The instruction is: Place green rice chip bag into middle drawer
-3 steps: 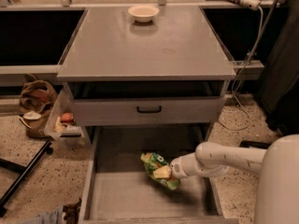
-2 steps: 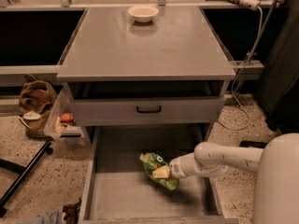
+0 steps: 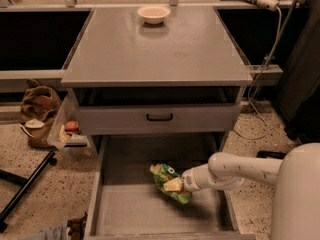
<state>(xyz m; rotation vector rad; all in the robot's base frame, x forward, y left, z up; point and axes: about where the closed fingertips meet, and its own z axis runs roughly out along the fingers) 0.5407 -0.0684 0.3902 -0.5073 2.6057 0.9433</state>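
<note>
Grey table (image 3: 155, 54) viewed from above and in front, with the robot arm (image 3: 240, 169) entering from the right. The middle drawer (image 3: 130, 211) stands pulled out well past the table's near edge, its flat grey floor and low side walls exposed. The gripper (image 3: 181, 183) is inside the drawer box, right of centre and below the near edge, with its jaws opening at the green rice chip bag (image 3: 167, 176). The bag is tilted, its upper end pointing toward the table's near-left corner, and a shadow lies on the drawer floor beneath it; whether its lower end touches the floor cannot be told. Directly under the near edge, an upper drawer front (image 3: 159, 119) with a black handle (image 3: 159, 117) is slightly open. A pale bowl (image 3: 153, 14) sits on the tabletop close to the far edge, about midway between the far corners. On the floor beyond the near-left corner are a clear bin (image 3: 70, 134) and a brown bag (image 3: 37, 109).
</note>
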